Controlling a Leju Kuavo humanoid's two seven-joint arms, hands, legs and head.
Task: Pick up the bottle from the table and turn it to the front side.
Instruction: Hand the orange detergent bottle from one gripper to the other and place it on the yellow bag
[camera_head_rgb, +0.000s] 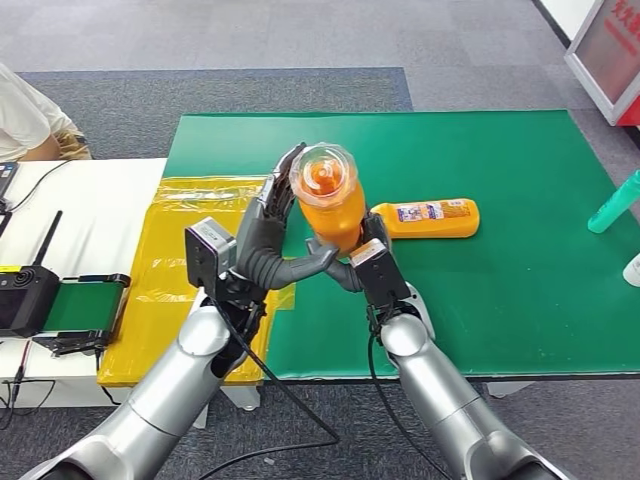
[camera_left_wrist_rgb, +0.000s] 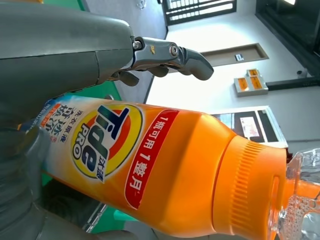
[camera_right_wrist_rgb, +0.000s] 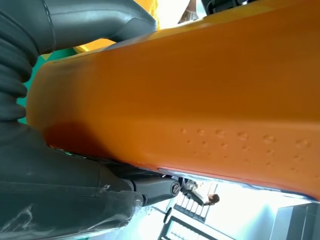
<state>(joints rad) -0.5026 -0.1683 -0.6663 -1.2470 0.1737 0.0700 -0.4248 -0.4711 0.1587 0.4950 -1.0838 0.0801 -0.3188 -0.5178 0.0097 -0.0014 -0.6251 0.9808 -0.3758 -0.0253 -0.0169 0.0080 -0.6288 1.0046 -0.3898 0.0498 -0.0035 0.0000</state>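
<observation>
Bottle (camera_head_rgb: 330, 200) was up off the worktop (camera_head_rgb: 528, 300), held upright over the green mat with its clear cap toward the head camera. Left hand (camera_head_rgb: 275, 235) met it from one side, fingers held out straight beside the body, thumb reaching under toward the base. Right hand (camera_head_rgb: 362, 262) gripped the lower part from the other side; only the right hand closed on it. Left wrist view showed the printed Tide label (camera_left_wrist_rgb: 107, 140) facing that camera. Right wrist view showed plain orange wall.

Second orange bottle (camera_head_rgb: 426, 218) lay flat on the mat, just beyond the right hand.

Step judged: pick-up done, turning in hand. Next move likely calls for closing the left hand's fingers on the bottle, without loosening the right grip too far.
</observation>
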